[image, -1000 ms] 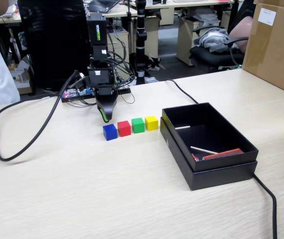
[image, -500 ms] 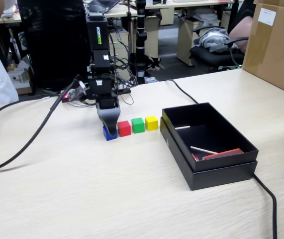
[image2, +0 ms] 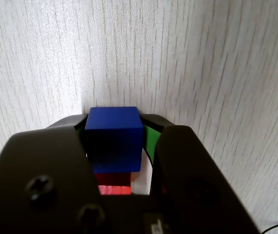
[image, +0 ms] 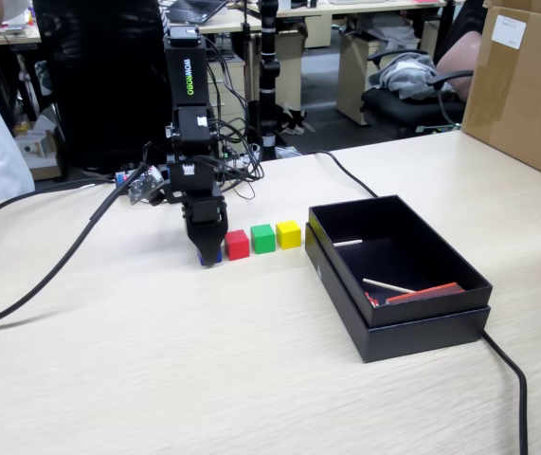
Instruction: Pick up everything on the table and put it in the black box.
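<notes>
On the pale wood table point(image: 204, 379), three cubes show in a row in the fixed view: red point(image: 237, 245), green point(image: 263, 238) and yellow point(image: 289, 234). My gripper point(image: 210, 256) stands down at the row's left end and hides nearly all of the blue cube point(image: 215, 262). In the wrist view the blue cube point(image2: 114, 131) rests on the table between the jaws of the gripper point(image2: 117, 122). The left jaw lies against it and a narrow gap shows on the right. The red cube point(image2: 113, 187) peeks out behind it. The black box point(image: 398, 332) sits to the right of the cubes.
Inside the black box lie thin pale sticks point(image: 388, 285) and a flat red piece point(image: 426, 293). A thick black cable point(image: 43, 275) loops across the left of the table, another point(image: 507, 370) runs past the box. A brown carton point(image: 526, 85) stands at the far right.
The gripper has dropped from behind the row down over the blue cube, which now sits between its jaws. The cable loop on the left has shifted. The other cubes have stayed put.
</notes>
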{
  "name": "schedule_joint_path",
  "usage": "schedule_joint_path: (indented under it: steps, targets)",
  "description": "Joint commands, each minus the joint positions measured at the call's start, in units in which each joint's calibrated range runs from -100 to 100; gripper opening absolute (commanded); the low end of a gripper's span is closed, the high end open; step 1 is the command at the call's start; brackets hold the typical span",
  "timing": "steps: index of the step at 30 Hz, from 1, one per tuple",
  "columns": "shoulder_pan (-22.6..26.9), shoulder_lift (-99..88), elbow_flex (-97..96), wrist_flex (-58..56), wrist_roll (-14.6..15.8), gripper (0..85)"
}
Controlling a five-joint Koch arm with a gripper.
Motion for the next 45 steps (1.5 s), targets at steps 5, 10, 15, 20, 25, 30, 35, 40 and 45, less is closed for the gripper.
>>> schedule_joint_path:
  steps: [5, 10, 15, 20, 25, 30, 35, 40, 45]
  targets:
    - [-2.0, -7.9, 7.8, -5.2, -1.1, 13.7]
    - [3.4, -15.0, 23.0, -14.0, 1.3, 13.8]
    - [12.5, -4.3, 46.7, -19.9, 6.4, 13.8]
    - [18.4, 18.2, 70.7, -26.3, 9.9, 13.8]
    - [21.0, 37.7, 82.3, -27.8, 10.8, 13.8]
    - [22.1, 49.5, 83.9, -27.8, 11.2, 14.0]
    - [22.2, 58.1, 85.8, -27.8, 11.7, 14.0]
    - [22.1, 59.0, 86.8, -27.9, 12.3, 26.3]
    - [21.5, 51.1, 84.7, -27.9, 12.3, 32.8]
